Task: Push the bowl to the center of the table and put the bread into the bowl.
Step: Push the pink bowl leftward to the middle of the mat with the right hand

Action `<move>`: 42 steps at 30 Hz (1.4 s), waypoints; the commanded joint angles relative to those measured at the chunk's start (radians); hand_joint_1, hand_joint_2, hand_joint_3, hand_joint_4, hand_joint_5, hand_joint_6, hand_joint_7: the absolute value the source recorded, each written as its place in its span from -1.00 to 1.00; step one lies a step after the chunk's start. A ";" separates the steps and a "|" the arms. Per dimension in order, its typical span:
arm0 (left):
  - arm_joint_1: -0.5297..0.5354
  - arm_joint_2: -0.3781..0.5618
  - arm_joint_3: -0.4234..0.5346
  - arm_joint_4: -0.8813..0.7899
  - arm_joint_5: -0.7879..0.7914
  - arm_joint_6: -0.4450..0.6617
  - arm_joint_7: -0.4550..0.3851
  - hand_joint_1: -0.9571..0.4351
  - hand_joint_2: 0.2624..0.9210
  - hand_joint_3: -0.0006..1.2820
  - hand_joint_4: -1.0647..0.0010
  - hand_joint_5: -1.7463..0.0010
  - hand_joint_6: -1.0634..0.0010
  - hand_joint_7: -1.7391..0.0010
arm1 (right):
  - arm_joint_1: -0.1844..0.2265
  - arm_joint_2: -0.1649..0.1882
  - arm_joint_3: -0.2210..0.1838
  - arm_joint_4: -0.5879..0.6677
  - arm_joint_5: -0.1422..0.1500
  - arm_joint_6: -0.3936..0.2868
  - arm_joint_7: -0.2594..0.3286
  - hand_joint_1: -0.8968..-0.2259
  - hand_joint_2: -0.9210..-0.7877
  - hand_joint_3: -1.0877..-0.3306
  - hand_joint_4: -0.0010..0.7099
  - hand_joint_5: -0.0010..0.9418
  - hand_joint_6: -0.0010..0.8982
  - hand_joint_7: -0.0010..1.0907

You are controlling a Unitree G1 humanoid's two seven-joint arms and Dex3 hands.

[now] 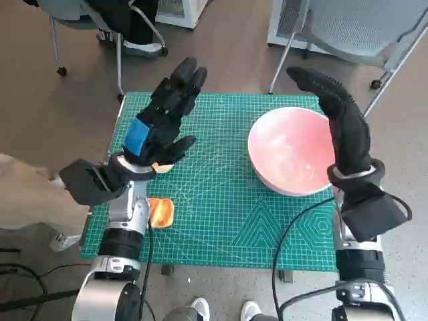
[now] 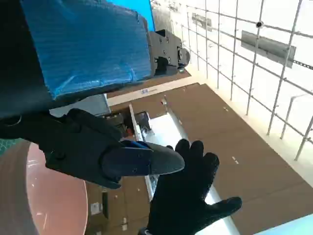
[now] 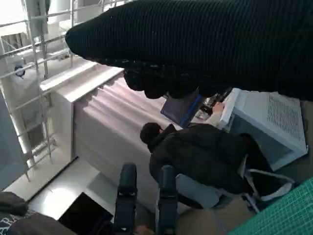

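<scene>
The table point(image 1: 221, 221) is covered by a green cutting mat with a printed grid. On its right half sits the pink bowl point(image 1: 284, 157), upright and holding nothing, with its right rim partly hidden behind the right arm. The bread point(image 1: 161, 211), a small golden-brown piece, lies near the left near edge of the mat, well apart from the bowl and just beside the left forearm.

The left hand point(image 1: 164, 120), black with blue tape over its back, is raised above the left part of the mat. Its fingers are stretched out and pointing to the far side, its thumb spread toward the right, and it holds nothing. A pale bit shows just under its palm, but what it is cannot be told.

The right hand point(image 1: 338, 107), in the black knitted glove, is raised over the right rim of the bowl with its fingers extended toward the far left; it holds nothing, and whether it touches the bowl cannot be told.

In the left wrist view the gloved hand appears with fingers spread, and a curve of the pink bowl shows at the edge.

Chairs point(image 1: 364, 30) stand on the brown floor beyond the table, and a person point(image 3: 205, 156) in dark clothing sits in the right wrist view.
</scene>
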 commanded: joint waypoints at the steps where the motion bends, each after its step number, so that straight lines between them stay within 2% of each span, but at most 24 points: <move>1: -0.027 -0.004 -0.002 0.013 0.004 -0.015 0.004 -0.63 1.00 -0.48 0.97 1.00 0.72 0.99 | 0.022 0.002 0.002 0.010 -0.009 0.002 -0.006 -0.50 -1.00 -0.30 -0.55 -0.99 -1.00 -0.22; 30: -0.035 -0.004 -0.006 0.024 0.006 -0.016 0.008 -0.64 1.00 -0.49 0.96 1.00 0.71 0.99 | 0.023 0.011 0.006 0.007 0.005 0.008 0.006 -0.49 -1.00 -0.30 -0.57 -1.00 -1.00 -0.22; 36: -0.030 -0.005 -0.011 0.006 0.008 -0.007 0.013 -0.64 1.00 -0.49 0.96 1.00 0.71 0.99 | 0.027 -0.004 -0.005 0.008 0.009 0.005 0.007 -0.53 -1.00 -0.30 -0.58 -1.00 -1.00 -0.22; 42: -0.023 -0.003 -0.013 0.000 0.003 -0.004 0.010 -0.64 1.00 -0.48 0.97 1.00 0.72 0.99 | 0.004 -0.050 -0.050 0.078 0.052 -0.018 0.031 -0.53 -1.00 -0.27 -0.57 -0.99 -1.00 -0.21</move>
